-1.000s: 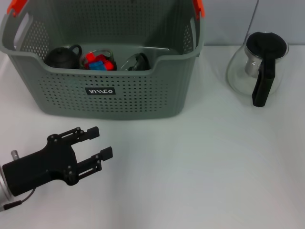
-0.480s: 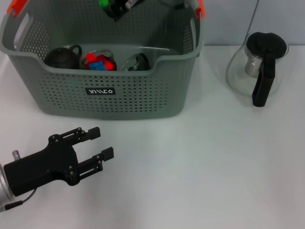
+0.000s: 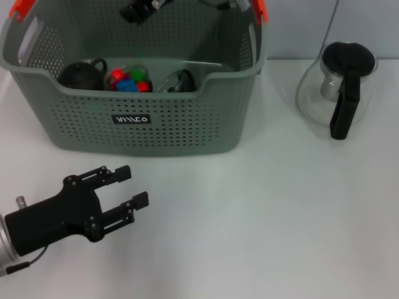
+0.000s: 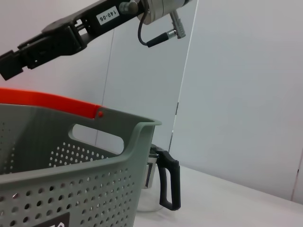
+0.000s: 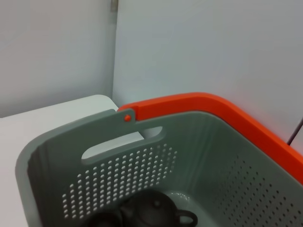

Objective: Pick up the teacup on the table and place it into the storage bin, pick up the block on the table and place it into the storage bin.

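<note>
With the right gripper [image 3: 138, 9] above the storage bin [image 3: 134, 118], fingers unclear, and the left gripper [image 3: 128, 185] partly open in front of it, a careless retreat risks catching the bin's rim.

White, smooth desk [image 3: 262, 218]. Resting on it: large grey perforated plastic storage bin [image 3: 187, 124] with orange handle clips at 11 o'clock; clear glass jug [image 3: 333, 87] with black lid and handle at 2 o'clock, well apart.
</note>
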{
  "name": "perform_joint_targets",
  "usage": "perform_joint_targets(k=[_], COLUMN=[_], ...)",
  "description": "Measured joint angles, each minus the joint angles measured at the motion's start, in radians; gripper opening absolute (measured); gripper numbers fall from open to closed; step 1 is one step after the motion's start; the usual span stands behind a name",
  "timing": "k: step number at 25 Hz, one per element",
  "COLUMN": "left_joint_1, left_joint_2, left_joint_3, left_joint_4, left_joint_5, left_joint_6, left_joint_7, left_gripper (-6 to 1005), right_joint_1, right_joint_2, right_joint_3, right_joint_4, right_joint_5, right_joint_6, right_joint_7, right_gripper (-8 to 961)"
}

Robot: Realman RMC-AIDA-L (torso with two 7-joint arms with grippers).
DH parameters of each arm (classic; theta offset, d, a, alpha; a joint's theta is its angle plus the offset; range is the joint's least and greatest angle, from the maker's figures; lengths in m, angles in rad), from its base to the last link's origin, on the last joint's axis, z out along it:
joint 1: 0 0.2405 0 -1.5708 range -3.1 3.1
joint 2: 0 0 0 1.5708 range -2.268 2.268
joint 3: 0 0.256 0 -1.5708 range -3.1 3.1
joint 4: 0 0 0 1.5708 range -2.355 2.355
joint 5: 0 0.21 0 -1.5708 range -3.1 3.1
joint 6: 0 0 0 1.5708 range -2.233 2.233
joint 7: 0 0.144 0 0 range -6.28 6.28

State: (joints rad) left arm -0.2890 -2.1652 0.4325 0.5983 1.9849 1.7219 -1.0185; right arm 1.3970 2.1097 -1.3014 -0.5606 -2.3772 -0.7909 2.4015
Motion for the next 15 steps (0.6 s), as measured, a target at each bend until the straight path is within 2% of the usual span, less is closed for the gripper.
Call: perform_joint_targets(k=[2, 5, 6, 8, 10, 11, 15], left_joint_1=[-0.001, -0.001, -0.001, -0.001, -0.001, 0.0, 0.008], left_joint_2=[0.001, 0.001, 0.001, 0.001, 0.001, 0.002, 0.004], left_joint_3=[0.0, 0.0, 0.0, 0.0, 0.0, 0.0, -0.006], left_joint_4=[0.001, 0.001, 0.001, 0.0, 0.0, 0.0, 0.007], left_joint_5=[0.0, 0.0, 0.0, 0.0, 0.0, 0.0, 0.003], left_joint_6=[0.002, 0.004, 0.004, 0.006, 0.005, 0.006, 0.017], left_joint_7=[0.0, 0.0, 0.0, 0.0, 0.0, 0.0, 0.0], left_gripper=[634, 634, 634, 634, 634, 634, 634], right_joint_1=[-0.012, -0.081, -0.123, -0.239, -0.378, -0.47, -0.736], right_joint_2=[-0.004, -0.009, -0.009, -0.007, -0.007, -0.009, -0.021], right_joint_3=[0.005, 0.01, 0.011, 0.007, -0.002, -0.002, 0.035], right_joint_4=[-0.02, -0.115, -0.166, -0.289, -0.406, -0.454, -0.504], right_joint_5=[0.024, 0.122, 0.165, 0.291, 0.488, 0.621, 0.951], right_joint_6=[-0.007, -0.053, -0.067, -0.099, -0.145, -0.195, -0.441], right_joint_7=[-0.009, -0.07, -0.105, -0.207, -0.363, -0.472, -0.801], right_gripper=[164, 393, 434, 516, 598, 639, 644])
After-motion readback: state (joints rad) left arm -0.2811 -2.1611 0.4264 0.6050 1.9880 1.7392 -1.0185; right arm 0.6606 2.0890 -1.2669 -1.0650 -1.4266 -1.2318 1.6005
